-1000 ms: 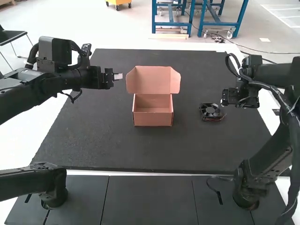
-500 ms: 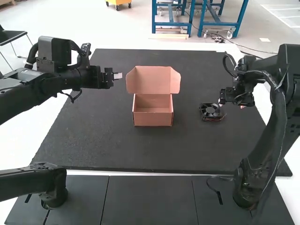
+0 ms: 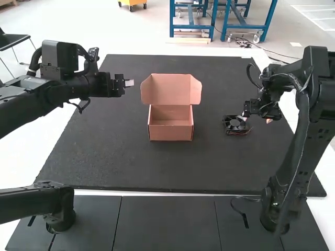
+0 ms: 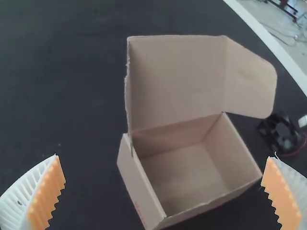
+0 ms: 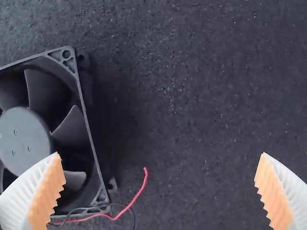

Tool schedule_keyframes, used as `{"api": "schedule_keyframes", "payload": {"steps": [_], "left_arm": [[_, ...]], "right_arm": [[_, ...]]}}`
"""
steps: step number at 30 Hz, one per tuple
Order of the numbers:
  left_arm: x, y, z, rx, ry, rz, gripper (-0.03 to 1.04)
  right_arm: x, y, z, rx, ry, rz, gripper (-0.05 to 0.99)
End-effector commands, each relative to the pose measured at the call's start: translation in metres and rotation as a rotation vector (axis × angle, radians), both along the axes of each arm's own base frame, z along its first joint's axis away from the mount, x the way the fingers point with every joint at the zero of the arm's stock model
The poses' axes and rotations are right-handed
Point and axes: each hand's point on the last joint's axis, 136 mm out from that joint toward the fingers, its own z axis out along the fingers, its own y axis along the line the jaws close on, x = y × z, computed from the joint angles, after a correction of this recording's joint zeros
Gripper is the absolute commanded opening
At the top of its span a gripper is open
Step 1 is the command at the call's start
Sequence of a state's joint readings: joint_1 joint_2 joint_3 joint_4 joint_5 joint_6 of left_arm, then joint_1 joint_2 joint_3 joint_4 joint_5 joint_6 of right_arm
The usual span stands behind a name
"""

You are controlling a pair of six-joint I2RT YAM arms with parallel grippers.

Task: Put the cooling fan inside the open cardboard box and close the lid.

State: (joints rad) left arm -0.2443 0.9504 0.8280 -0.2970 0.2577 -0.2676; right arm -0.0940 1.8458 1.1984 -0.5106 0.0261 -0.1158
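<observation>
Right arm arches down, right gripper (image 3: 252, 116) spread wide over the cooling fan (image 3: 234, 124) lying beside the open cardboard box (image 3: 170, 128); left arm extends level, left gripper (image 3: 127, 83) wide, near the lid (image 3: 172, 89).

Here's the white table (image 3: 23, 149), a black mat (image 3: 104, 157) covering most of it. Mid-mat stands the cardboard box (image 3: 170, 124), lid flap upright at its far side, hollow showing. Right of it, apart, the cooling fan (image 3: 234, 124) lies flat on the mat, thin red and black wires (image 5: 128, 203) trailing beside it.
</observation>
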Motion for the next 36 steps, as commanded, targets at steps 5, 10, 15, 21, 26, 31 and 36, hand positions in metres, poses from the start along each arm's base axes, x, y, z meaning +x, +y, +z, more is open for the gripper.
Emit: {"api": "schedule_keyframes", "payload": {"steps": [5,10,15,21,26,31,36], "left_arm": [[0.007,0.003,0.026,-0.018,-0.053,0.016,0.97],[0.008,0.003,0.026,-0.018,-0.055,0.016,0.97],[0.008,0.003,0.027,-0.020,-0.054,0.017,0.97],[0.008,0.003,0.029,-0.020,-0.057,0.017,0.97],[0.009,0.003,0.032,-0.025,-0.065,0.018,0.97],[0.009,0.003,0.034,-0.036,-0.063,0.022,0.97],[0.009,0.003,0.038,-0.043,-0.070,0.024,0.97]], "right_arm": [[0.007,0.000,-0.003,0.008,0.010,0.005,0.91],[0.011,-0.001,-0.006,0.009,0.016,0.005,0.91],[0.014,-0.001,-0.010,0.011,0.021,0.006,0.91],[0.017,-0.001,-0.016,0.012,0.033,0.006,0.91],[0.015,-0.001,-0.021,0.012,0.056,0.012,0.91],[0.009,0.000,-0.030,0.014,0.099,0.022,0.91],[0.008,0.000,-0.039,0.018,0.131,0.025,0.91]]}}
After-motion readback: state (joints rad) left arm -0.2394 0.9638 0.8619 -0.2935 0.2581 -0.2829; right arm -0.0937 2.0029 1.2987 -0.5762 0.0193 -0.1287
